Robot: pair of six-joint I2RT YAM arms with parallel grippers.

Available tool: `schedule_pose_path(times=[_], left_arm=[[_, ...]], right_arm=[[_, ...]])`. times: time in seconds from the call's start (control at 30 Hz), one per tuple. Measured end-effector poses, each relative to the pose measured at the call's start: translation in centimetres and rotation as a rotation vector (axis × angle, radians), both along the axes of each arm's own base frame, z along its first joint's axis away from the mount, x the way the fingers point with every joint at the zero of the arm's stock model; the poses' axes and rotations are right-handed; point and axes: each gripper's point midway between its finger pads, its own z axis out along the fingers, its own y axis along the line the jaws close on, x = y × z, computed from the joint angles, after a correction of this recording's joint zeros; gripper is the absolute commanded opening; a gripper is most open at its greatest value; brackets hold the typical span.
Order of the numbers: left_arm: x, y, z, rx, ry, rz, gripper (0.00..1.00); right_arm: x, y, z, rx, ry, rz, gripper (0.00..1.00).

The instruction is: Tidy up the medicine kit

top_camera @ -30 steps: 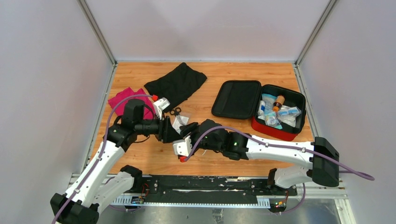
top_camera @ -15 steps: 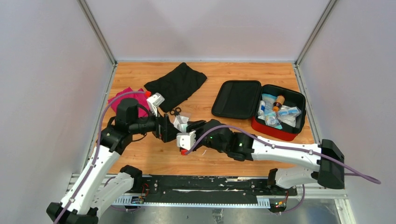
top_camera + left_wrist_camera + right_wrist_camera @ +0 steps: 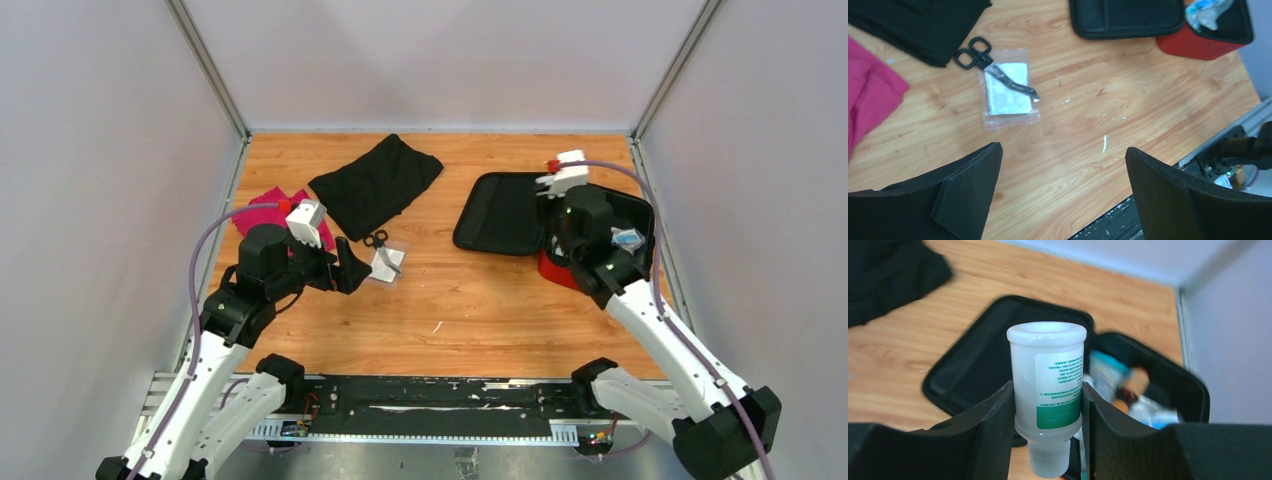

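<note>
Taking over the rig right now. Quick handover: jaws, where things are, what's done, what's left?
Left gripper: jaws wide open, empty, above the table near the scissors, which lie across a clear pouch.
Right gripper: jaws shut on a white bottle with a green label, above the open medicine kit.
Kit: far right of the table, lid flat, black lining up.
Done: packets already in the base.
Left: likely drop in the white bottle, fetch the scissors and pouch, close the kit.
</note>
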Motion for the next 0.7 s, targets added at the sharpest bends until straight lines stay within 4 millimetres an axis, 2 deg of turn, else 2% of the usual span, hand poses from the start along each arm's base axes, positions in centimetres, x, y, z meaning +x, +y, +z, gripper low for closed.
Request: schedule_pose_path(times=[0.17,0.3,0.37,0.47,0.7], left_arm=[[0.3,0.8,-2.0,0.039,0.037,0.047,1.0],[0.3,1.1,-2.5,0.049,0.046,0.061,1.0],[0.3,1.1,-2.6,0.049,0.045,0.061,1.0],[0.3,1.1,-2.8,0.05,0.048,0.061,1.0],[0.3,1.0,-2.8,0.044,0.038,0.055,1.0]], right_arm=[[0.8,-8.7,-3.7,0.164,0.159,-0.345,0.02],[0.4,-13.7,-6.9,0.224,0.278,-0.551,0.02],[0.2,-15.5,-8.2,0.235,0.329,-0.627,0.02],[0.2,-17.3,-9.7,0.262,0.39,-0.692,0.03],[0.0,-19.8,-13.3,0.306,0.51,-0.785,0.1]])
